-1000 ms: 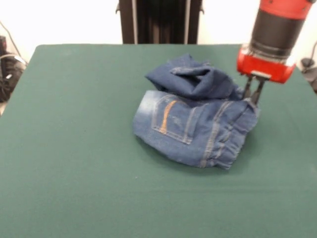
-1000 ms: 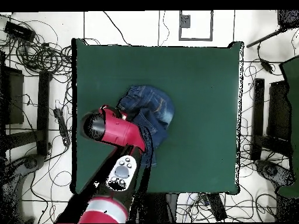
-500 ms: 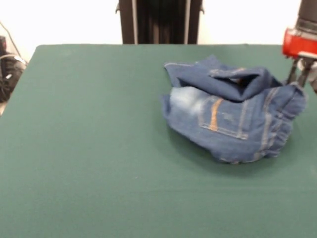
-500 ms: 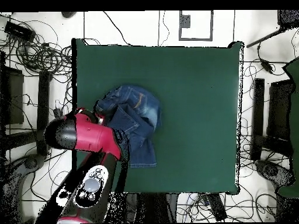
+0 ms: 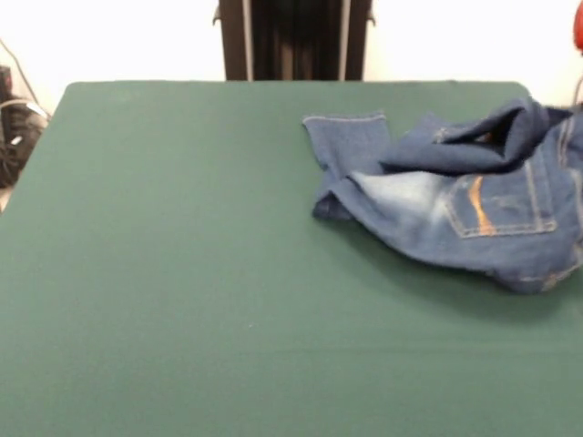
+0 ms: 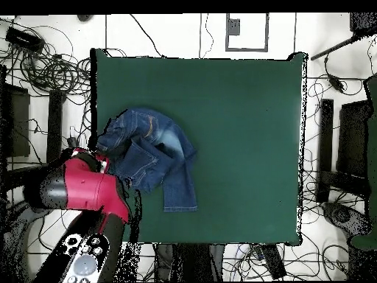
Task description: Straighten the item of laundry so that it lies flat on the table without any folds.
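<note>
Gripper is closed on the jeans: in the front view a red sliver of the arm [image 5: 578, 27] shows at the upper right edge, and in the overhead view the arm's red body [image 6: 77, 188] is at the left edge of the table [image 6: 243, 133]. Since a second ago the jeans [image 5: 474, 205] have been dragged from mid-table toward the right edge of the front frame, and the compact bundle has begun to open. One leg now trails out flat toward the upper middle of that view, its hem [image 5: 346, 118] lying plainly on the green cloth. The waist end is still raised and folded over at the far right, above the orange-stitched pocket [image 5: 496, 205]. In the overhead view the garment sits in the left part of the table, bent into a crooked shape. Judgement: the pull is unrolling the fabric, but folds remain and the waist is nearing the table's edge.
</note>
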Robot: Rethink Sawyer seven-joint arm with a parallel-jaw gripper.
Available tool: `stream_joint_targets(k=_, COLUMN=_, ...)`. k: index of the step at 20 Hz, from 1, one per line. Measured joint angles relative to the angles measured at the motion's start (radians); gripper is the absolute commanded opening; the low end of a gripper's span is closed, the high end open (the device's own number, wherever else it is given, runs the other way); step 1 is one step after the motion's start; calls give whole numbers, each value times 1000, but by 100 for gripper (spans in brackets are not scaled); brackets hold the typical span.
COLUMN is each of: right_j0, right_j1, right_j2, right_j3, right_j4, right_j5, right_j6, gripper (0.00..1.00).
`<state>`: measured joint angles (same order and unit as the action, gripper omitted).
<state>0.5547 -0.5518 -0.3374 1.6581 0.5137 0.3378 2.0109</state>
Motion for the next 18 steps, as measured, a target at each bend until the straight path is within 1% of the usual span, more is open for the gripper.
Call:
stream_joint_targets(k=6, right_j0=20, right_j1=-75, right_j2=-3, right_j3=40, right_j4=-9, right_j5=74, right_j6=0, gripper=0)
stream_joint_targets(k=7, right_j0=31, right_j1=-108, right_j2=-4, right_j3=46, right_j4=-21, right_j5=128, right_j6=0, gripper=0)
stream_joint_targets(k=12, right_j0=77, right_j1=-169, right_j2=-11, right_j3=45, right_j4=-29, right_j5=260, right_j6=9, gripper=0)
stream_joint_targets(k=14, right_j0=97, right_j1=-180, right_j2=-15, right_j3=40, right_j4=-29, right_j5=295, right_j6=19, gripper=0)
stream_joint_targets(k=15, right_j0=136, right_j1=-195, right_j2=-26, right_j3=25, right_j4=-29, right_j5=351, right_j6=51, gripper=0)
stream_joint_targets(k=17, right_j0=177, right_j1=-204, right_j2=-38, right_j3=0, right_j4=-30, right_j5=405, right_j6=99, gripper=0)
stream_joint_targets(k=18, right_j0=184, right_j1=-205, right_j2=-40, right_j3=-7, right_j4=-30, right_j5=416, right_j6=111, gripper=0)
